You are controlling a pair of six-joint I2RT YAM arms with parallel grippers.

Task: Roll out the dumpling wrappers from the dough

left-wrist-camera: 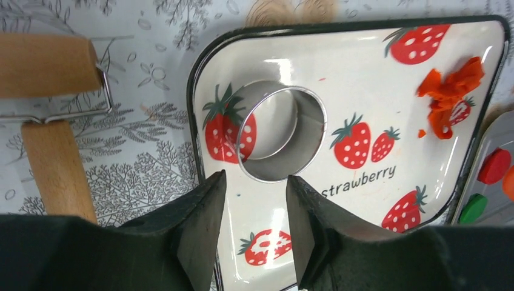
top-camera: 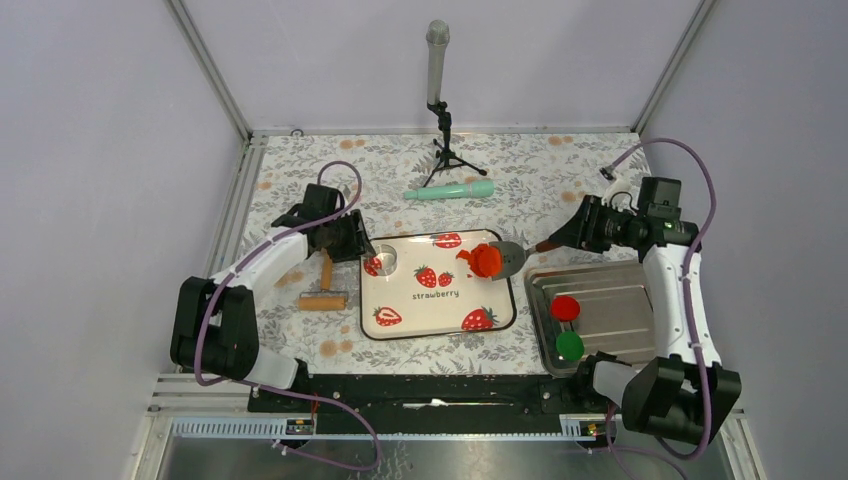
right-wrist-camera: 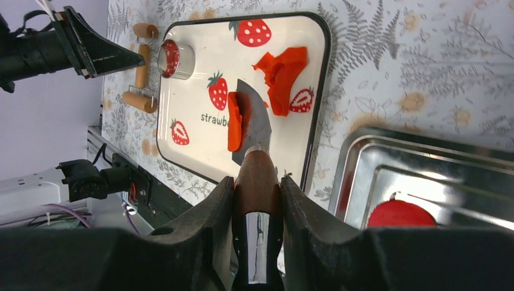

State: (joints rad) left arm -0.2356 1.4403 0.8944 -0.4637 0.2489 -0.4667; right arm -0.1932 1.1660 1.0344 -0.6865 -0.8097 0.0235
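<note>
Wrapper edge-on atop spatula — handle half-hidden in right claw.

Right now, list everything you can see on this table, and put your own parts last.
strawberry tray: one, white with red berries, middle of the table
ring cutter: one, silver, on the strawberry tray's left end
dough scrap: one, orange-red, ragged, on the strawberry tray's right end
dough piece: one, orange-red, on the spatula's blade
spatula: one, metal blade and brown handle, over the strawberry tray's right end
metal tray: one, silver, right of the strawberry tray
red disc: one, in the metal tray
green disc: one, in the metal tray, nearer the arms
roller: one, wooden, left of the strawberry tray
rolling pin: one, teal, behind the strawberry tray
microphone: one, grey, far edge
left gripper: black, open, by the ring cutter
right gripper: black, shut on the spatula
</note>
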